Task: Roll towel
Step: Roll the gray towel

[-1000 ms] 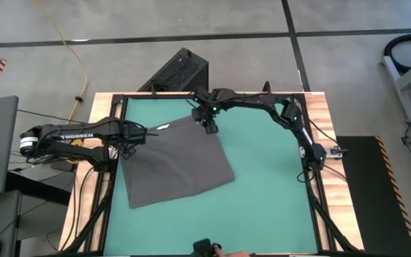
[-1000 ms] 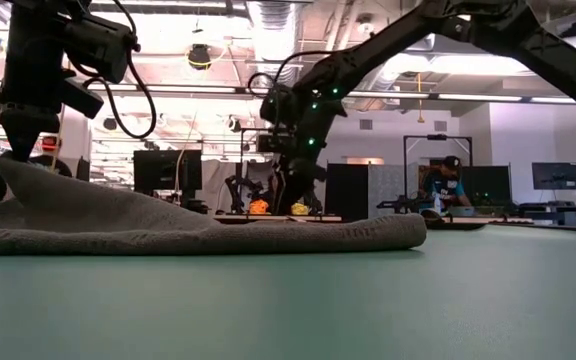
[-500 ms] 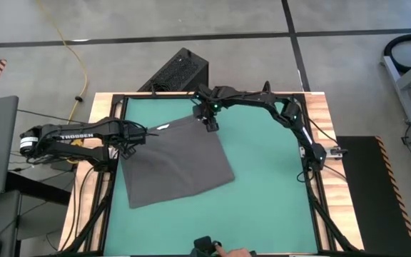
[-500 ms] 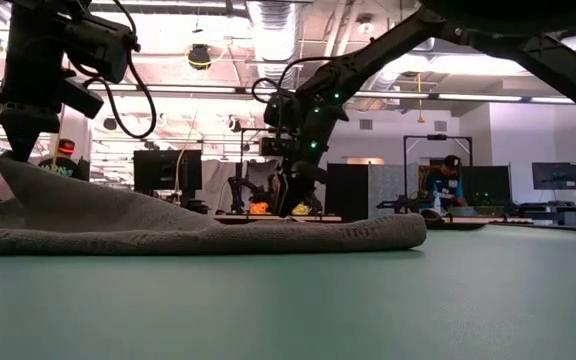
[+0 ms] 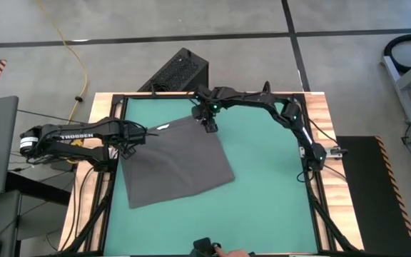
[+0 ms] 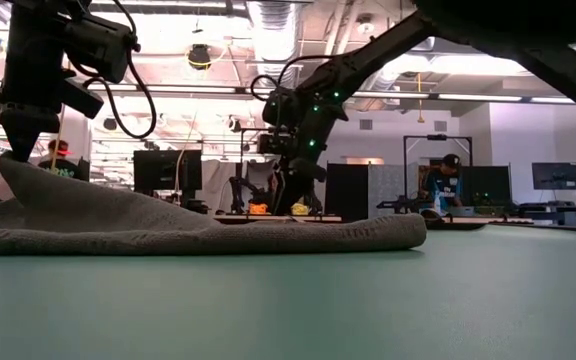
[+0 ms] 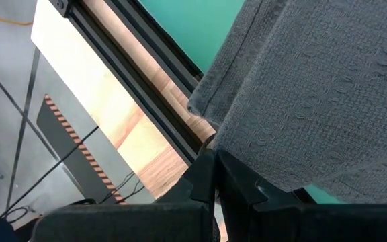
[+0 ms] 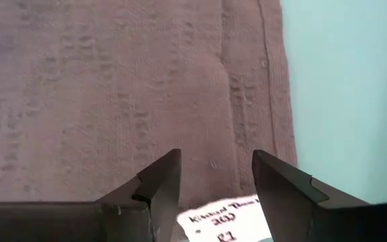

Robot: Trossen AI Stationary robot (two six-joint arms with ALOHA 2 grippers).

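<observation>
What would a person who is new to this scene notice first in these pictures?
First, the dark grey towel lying flat on the left half of the green mat. Next, the left gripper is shut on the towel's left edge and lifts it, while the right gripper hovers open over the far corner, near the white label.

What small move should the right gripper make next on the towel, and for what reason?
Probably it should lower and close on the towel's far corner. The right gripper hangs open over that corner of the towel, its fingers apart above the cloth beside the white label, gripping nothing. The left gripper is already shut on the towel's edge, lifted off the green mat.
</observation>
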